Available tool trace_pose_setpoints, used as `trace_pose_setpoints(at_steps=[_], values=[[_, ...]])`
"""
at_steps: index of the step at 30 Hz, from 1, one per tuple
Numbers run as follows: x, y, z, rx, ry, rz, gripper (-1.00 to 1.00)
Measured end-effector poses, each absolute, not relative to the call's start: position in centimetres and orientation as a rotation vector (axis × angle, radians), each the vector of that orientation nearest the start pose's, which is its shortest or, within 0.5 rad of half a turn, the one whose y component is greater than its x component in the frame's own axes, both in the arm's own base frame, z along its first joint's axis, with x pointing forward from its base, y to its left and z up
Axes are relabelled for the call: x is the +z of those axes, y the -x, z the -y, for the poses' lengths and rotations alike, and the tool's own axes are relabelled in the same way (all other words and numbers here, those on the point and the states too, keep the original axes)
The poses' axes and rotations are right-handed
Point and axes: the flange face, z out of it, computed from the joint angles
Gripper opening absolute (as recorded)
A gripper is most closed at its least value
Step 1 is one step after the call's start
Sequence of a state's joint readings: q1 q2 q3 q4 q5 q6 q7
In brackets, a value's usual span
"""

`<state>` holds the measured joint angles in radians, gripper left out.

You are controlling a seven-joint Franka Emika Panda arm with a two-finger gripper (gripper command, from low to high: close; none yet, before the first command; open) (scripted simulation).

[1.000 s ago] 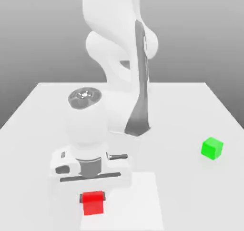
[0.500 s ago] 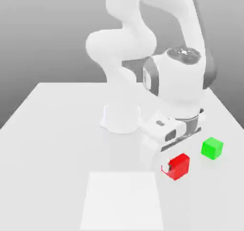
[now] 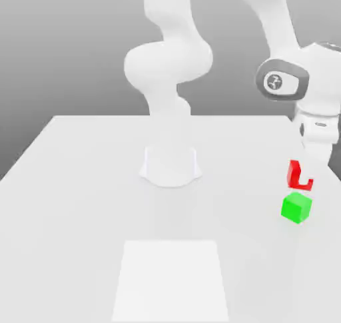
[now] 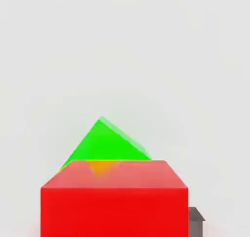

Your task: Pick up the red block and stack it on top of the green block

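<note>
The fingers [image 3: 308,179] are pinching the red block [image 3: 298,175] and holding it in the air just above the green block [image 3: 296,207] on the bench [image 3: 86,202], probably for lining up the stacking

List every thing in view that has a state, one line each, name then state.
red block: held off the table in the gripper, above the green block, not yet set on it.
green block: resting on the table, nothing on top of it.
gripper: shut on the red block, above the green block.
table: bears the green block and the arm's base.
</note>
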<state>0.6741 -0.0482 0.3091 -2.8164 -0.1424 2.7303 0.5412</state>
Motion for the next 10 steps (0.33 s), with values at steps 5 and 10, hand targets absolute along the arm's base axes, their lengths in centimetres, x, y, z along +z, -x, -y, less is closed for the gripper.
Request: trace_pose_setpoints(at_steps=[5,10], values=[[19.5,-20.1,-30.6,-0.026,3.097,0.914,-1.0],[18.2,-19.6,-30.9,-0.013,3.069,0.919,-1.0]])
